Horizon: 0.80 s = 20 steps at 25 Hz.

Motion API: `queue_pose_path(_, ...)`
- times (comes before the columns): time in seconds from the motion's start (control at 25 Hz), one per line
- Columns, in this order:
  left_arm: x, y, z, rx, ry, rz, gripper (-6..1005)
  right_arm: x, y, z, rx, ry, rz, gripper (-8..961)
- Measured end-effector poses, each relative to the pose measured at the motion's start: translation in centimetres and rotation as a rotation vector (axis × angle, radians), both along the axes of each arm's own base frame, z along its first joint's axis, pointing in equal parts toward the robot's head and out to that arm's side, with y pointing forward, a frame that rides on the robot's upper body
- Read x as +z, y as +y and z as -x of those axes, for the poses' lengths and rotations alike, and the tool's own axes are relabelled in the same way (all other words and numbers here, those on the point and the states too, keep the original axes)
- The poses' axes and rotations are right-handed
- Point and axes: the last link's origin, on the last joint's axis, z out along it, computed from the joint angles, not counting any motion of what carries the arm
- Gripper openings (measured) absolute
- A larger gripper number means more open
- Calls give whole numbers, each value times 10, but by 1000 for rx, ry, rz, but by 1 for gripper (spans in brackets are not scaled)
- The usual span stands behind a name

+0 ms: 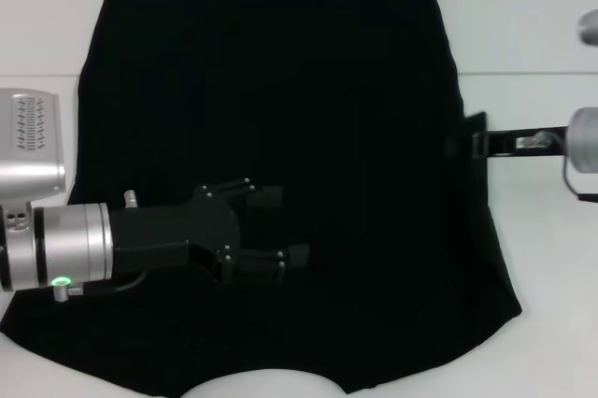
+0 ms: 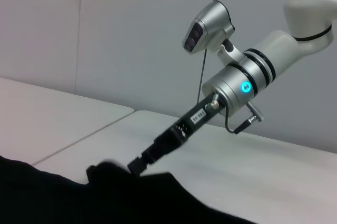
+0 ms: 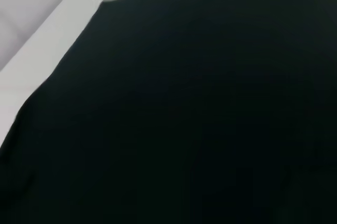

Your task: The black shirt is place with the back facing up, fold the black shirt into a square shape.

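The right gripper [image 1: 467, 141] pinches the black shirt [image 1: 327, 90] at its right edge; the left gripper [image 1: 285, 230] hovers open over the middle.

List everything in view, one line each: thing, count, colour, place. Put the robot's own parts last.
black shirt: one, plain black, spread flat over most of the table, no lettering showing.
table: one, white, under the shirt, bare strips showing at both sides.
wall: pale grey, behind the table, seen in the left wrist view.
left gripper: one, black on a silver arm, over the near left part of the shirt, fingers apart.
right gripper: one, black on a silver arm, at the shirt's right edge, about midway up.
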Motion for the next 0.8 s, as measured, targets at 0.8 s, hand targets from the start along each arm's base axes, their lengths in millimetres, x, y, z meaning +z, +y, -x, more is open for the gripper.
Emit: queue_pose_path(0.8, 3, 1, 2, 8, -3, -11, 902, -24, 4, 37, 67, -10, 96, 17)
